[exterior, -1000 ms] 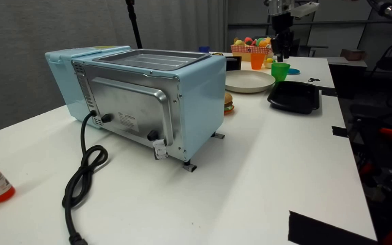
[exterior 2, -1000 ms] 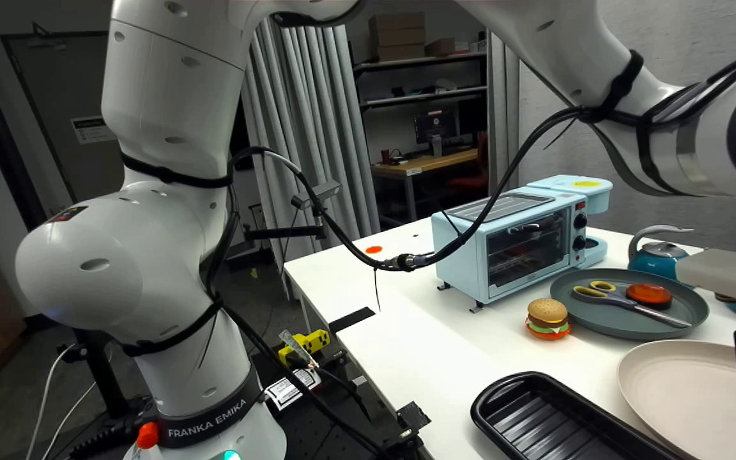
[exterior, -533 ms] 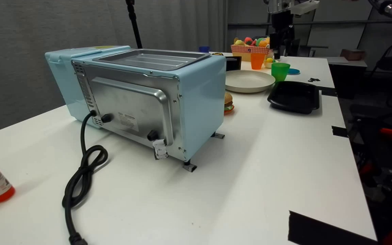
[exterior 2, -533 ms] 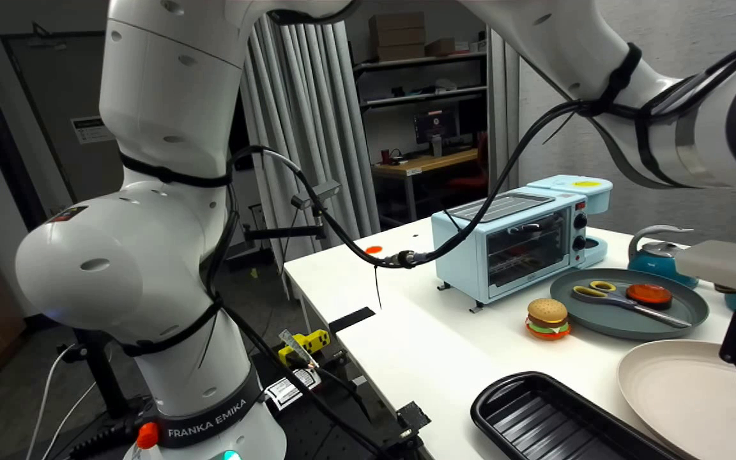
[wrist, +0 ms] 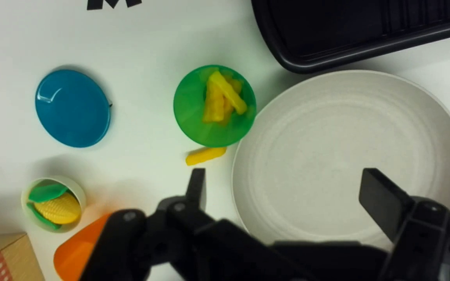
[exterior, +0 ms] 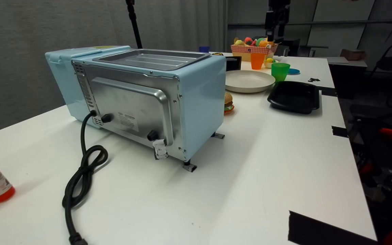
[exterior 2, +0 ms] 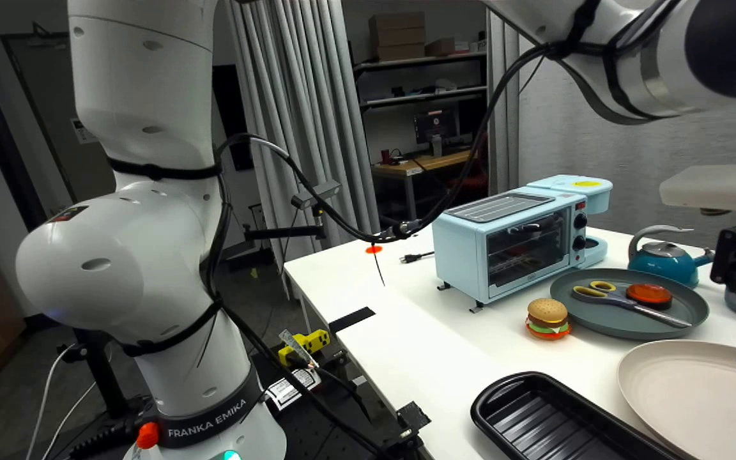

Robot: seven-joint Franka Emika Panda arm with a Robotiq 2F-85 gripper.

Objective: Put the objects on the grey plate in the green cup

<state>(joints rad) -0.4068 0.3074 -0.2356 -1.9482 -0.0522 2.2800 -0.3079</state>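
Observation:
My gripper (wrist: pixel 283 187) stands open in the wrist view, with nothing between its fingers. Below it lies the cream plate (wrist: pixel 334 164); no object shows on its visible part, and its lower edge is hidden behind the gripper. The green cup (wrist: pixel 188 113) stands upright against the plate's rim. Inside it are several yellow pieces (wrist: pixel 228 91). A single yellow piece (wrist: pixel 206 156) lies on the table beside the cup, close to the plate. In an exterior view the gripper (exterior: pixel 275 33) hangs well above and behind the green cup (exterior: pixel 280 72).
Right by the plate and cup sits a black dish (wrist: pixel 350 35). A blue lid (wrist: pixel 72 109), a small white cup with toy corn (wrist: pixel 59 208) and an orange cup (wrist: pixel 78 249) surround that side. The fruit basket (exterior: pixel 248 54) and blue toaster oven (exterior 2: pixel 515 243) are tall obstacles.
The gripper was low over the green cup a second ago. Its fingers have spread apart, and the arm has risen clearly upward. Cup and plate have stayed in place.

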